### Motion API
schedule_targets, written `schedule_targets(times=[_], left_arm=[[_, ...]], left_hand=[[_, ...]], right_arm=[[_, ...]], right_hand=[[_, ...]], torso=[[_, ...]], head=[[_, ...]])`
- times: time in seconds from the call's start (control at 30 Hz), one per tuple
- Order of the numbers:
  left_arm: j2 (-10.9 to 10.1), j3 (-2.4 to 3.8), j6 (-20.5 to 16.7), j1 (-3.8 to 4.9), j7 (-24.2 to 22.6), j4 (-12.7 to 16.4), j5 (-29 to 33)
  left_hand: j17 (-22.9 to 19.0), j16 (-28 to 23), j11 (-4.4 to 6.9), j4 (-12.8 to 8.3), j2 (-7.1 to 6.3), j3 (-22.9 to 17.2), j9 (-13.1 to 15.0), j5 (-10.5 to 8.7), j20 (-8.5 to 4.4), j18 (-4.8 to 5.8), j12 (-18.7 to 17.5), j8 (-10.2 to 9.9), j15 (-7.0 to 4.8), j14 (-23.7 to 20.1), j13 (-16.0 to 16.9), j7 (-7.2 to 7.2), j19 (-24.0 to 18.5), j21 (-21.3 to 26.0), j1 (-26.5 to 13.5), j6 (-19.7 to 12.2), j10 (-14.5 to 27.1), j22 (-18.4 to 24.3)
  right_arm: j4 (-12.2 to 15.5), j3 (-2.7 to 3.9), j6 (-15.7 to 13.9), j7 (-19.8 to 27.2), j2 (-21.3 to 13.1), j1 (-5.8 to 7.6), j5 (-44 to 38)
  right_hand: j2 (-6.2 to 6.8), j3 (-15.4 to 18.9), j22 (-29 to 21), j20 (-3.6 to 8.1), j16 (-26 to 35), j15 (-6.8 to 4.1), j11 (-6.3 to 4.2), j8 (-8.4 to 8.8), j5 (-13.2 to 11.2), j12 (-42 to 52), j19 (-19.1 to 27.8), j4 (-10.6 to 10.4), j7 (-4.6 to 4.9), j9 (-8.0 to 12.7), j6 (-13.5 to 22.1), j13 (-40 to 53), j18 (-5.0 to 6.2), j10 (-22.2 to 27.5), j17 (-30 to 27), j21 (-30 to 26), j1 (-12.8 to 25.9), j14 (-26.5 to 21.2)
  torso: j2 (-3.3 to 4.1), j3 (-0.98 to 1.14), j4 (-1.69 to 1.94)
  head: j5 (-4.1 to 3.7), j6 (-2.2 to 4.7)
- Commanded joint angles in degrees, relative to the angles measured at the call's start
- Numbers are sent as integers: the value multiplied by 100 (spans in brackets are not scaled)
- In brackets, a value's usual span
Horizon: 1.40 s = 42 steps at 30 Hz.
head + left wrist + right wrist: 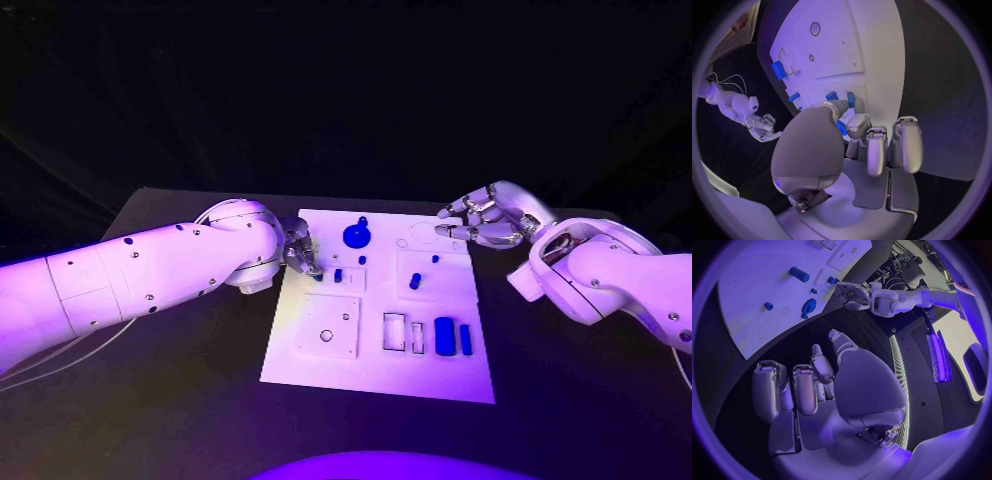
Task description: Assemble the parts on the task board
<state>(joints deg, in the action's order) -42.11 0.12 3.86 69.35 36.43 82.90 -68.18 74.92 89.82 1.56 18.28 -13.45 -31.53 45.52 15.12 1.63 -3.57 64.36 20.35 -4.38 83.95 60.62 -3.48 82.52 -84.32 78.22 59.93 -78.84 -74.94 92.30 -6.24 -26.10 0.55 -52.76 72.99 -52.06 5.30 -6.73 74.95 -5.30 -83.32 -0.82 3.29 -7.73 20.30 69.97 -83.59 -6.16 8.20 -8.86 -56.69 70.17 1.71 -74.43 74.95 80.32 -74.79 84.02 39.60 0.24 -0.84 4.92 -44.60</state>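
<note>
Lying flat in the middle of the black counter (173,400): the white task board (378,365), long side running away from the robot. Standing and lying on it, several blue parts: a round-headed part (356,236) near the far edge, a small peg (414,281) mid-board, a short peg (338,274) just left of that, a long block (444,336) and a slimmer piece (466,340) side by side near the right edge, next to two rectangular slots (394,332).

Reaching in over the board's left edge: the left hand (300,250), fingers (907,145) curled downward just above the board beside the short peg. Showing between thumb and fingers in the left wrist view, a bit of blue (841,127); cannot tell whether pinched or merely lying behind the fingers on the board.

Hovering with fingertips in over the board's far right corner, wrist and palm out past the board's edge: the right hand (482,224), fingers (806,390) bent loosely inward, apart from one another, holding nothing. Seen from the right wrist, the round-headed part well ahead of the fingertips, no contact.
</note>
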Motion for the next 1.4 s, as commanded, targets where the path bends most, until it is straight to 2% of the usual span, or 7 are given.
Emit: schedule_targets(times=[0.03,0.17,0.43,0.6,0.87,1.4], left_arm=[[3,-3,99,-4,-29,34,-45],[4,-3,88,-4,-40,49,-43],[36,-4,120,-4,-26,40,25],[61,-4,163,-3,4,4,97],[110,-5,160,-1,132,-71,117],[198,-5,205,-1,263,-180,62]], left_hand=[[1508,18,13,-1088,-34,-1116,5,3,5,102,25,20,-28,605,9,78,47,-37,34,130,-47,-479],[1508,18,16,-1094,-44,-1119,5,3,5,103,36,22,-29,605,22,80,50,-39,29,138,-57,-483],[1508,18,21,-1075,-72,-1110,9,-3,4,103,70,29,-33,605,58,92,49,-38,-37,167,-95,-483],[1508,18,74,-990,-174,-779,38,-31,5,107,147,43,-69,605,138,187,60,-42,-297,187,-189,-498],[1508,18,137,-864,-71,-424,22,-28,-26,115,235,32,-123,605,256,255,85,-54,-433,266,-235,-533],[1508,18,167,-708,15,-191,17,-24,-47,123,399,44,-145,605,458,294,110,-68,-533,357,-305,-565]], right_arm=[[1,0,38,54,4,-4,-3],[0,0,38,54,5,-4,-3],[-2,0,38,54,9,-5,-2],[-1,0,37,54,9,-6,-2],[9,0,26,50,-1,-6,-2],[20,0,22,46,-12,-6,-2]], right_hand=[[-1,26,803,-3,37,-10,-7,-20,32,4,30,-17,-16,-8,-42,0,99,17,377,-35,78,325],[-4,29,802,-2,36,-11,-7,-21,35,8,30,-21,-17,-8,-42,3,100,13,380,-37,82,326],[-4,29,802,-2,36,-11,-7,-21,35,8,30,-21,-17,-8,-42,3,100,13,380,-37,82,326],[-11,32,799,-2,41,-12,-8,-22,42,0,33,-30,-17,-9,-42,-5,101,19,372,-43,90,325],[-22,37,798,-1,45,-12,-8,-22,53,-5,34,-43,-18,-10,-41,-10,102,23,367,-46,101,324],[-22,37,798,-1,45,-12,-8,-22,53,-5,34,-43,-18,-10,-41,-10,102,23,367,-46,101,324]], torso=[[-1,2,4],[2,-1,3],[0,5,-3],[-3,5,-3],[0,8,-6],[3,7,-2]], head=[[-5,-13],[-4,-6],[6,-4],[3,-12],[-6,-33],[-28,-60]])
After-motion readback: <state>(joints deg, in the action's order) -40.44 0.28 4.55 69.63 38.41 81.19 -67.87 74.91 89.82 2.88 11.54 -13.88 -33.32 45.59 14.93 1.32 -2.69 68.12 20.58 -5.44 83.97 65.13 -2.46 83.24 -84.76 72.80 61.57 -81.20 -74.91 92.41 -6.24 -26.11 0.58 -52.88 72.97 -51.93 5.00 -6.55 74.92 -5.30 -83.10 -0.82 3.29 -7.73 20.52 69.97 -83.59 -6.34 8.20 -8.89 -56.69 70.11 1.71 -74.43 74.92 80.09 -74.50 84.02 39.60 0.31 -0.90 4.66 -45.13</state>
